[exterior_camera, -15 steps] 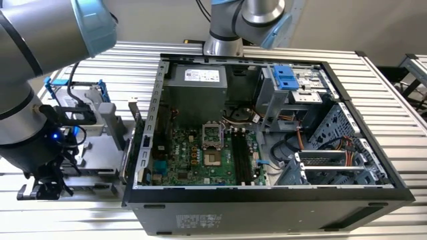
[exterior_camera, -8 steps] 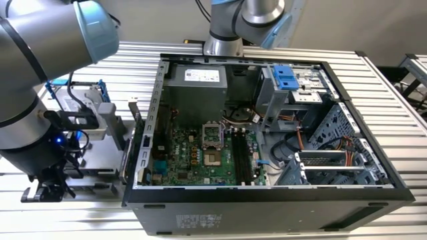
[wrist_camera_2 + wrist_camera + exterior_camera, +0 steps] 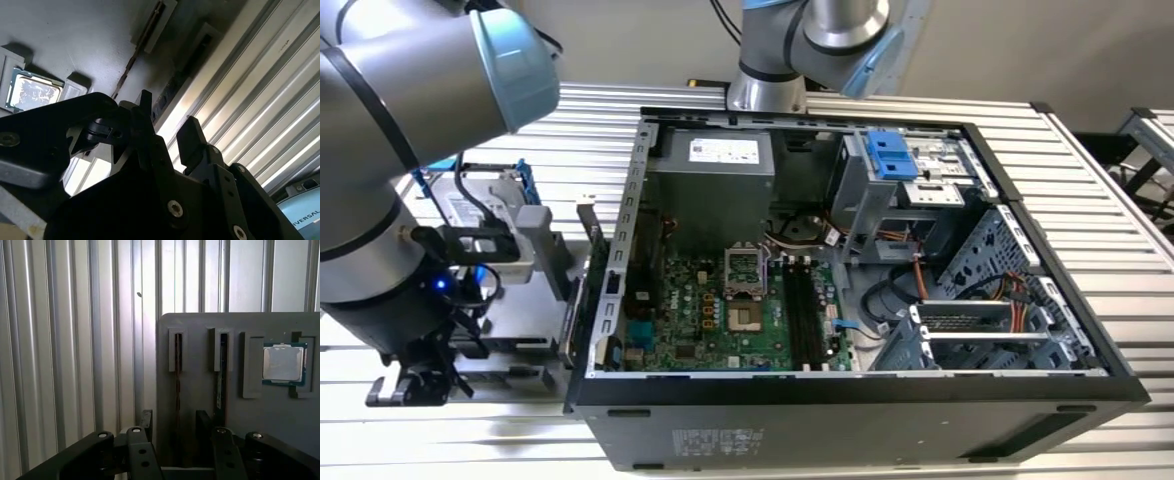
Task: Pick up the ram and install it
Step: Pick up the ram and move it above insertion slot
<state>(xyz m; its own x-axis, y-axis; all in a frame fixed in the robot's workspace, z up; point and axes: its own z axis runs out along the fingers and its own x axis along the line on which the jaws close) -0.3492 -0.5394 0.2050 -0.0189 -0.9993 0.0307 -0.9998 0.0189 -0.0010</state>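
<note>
The tool [image 3: 174, 424] up front is spread wide, pinching nothing, and the ram [image 3: 177, 375] lines up with the gap between its black fingers [image 3: 146, 421], standing on edge in a slot of the gray tray [image 3: 197, 322] – can't tell if the tips are down beside it or just above. A second stick [image 3: 220, 372] stands in the next slot just past one finger, a processor chip [image 3: 283, 364] further out, all on the ribbed desk [image 3: 75, 340], with the open computer case [image 3: 854, 430] beyond the tray.
</note>
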